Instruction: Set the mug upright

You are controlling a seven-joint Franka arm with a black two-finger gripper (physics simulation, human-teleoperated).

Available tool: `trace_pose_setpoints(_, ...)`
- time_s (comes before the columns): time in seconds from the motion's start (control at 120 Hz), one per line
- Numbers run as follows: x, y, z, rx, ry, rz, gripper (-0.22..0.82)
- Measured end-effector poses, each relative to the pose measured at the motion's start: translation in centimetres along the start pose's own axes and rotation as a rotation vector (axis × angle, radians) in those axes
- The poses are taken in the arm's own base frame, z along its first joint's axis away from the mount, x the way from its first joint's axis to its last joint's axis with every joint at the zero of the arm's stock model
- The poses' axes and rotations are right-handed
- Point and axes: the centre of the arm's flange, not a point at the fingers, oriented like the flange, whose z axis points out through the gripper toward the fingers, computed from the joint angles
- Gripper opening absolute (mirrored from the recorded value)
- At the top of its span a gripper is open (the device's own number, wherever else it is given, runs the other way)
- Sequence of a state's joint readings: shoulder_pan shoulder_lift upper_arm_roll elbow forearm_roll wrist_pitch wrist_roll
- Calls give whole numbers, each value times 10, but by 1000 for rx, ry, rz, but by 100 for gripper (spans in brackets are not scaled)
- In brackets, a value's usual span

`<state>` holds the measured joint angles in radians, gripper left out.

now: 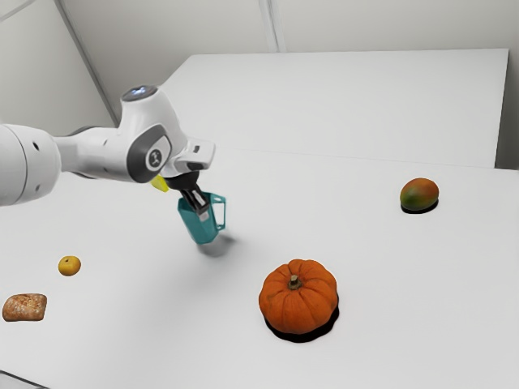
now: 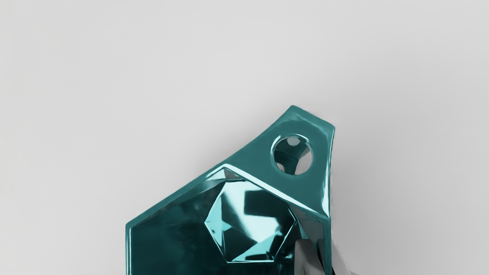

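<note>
Out on the pale table (image 1: 154, 324), between the arm (image 1: 105, 154) and the orange pumpkin (image 1: 298, 298), there's the teal mug (image 1: 193, 227), mouth up but leaning, its open end tipped toward the exterior view's left and its handle (image 1: 224, 212) out on the other side. And the gripper (image 1: 203, 216) has it! One finger (image 2: 305, 258) is down inside the cup, its partner just outside, the jaws drawn narrow with the thin wall (image 2: 327, 244) pinched between them, close by the handle. A soft shadow (image 1: 219, 246) spreads by the foot; whether the base touches down, I can't tell.

So how will this one handle? It looks stiff, hard-walled, fairly light for its bulk, and that glossy finish could well be slippery. Brittle too, perhaps, so a firm squeeze but no crushing. The flat facets should suit flat pads nicely; the catch is a grip at one side of the mouth, where the body's weight could swing or twist the cup about the pinch. This wall beside the handle seems a sound place to hold, provided the handle doesn't snag a finger. What it calls for now, I'd judge, is a slow roll of the wrist until the base sits flat, and only then a gentle opening, straight up and out past the rim (image 2: 225, 166).
</note>
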<state>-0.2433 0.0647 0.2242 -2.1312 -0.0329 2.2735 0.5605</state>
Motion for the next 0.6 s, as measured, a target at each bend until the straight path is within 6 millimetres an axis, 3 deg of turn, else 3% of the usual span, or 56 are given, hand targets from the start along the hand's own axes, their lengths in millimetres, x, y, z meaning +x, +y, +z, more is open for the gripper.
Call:
trace_pose_setpoints(0.092, -3, -8, 6, 4, 0, -17, -18)
trace_pose_setpoints(0.267, 7, 6, 14, -1, -3, 2, -18)
trace_pose_setpoints(0.6, 6, 5, 22, -5, -13, -13, -18)
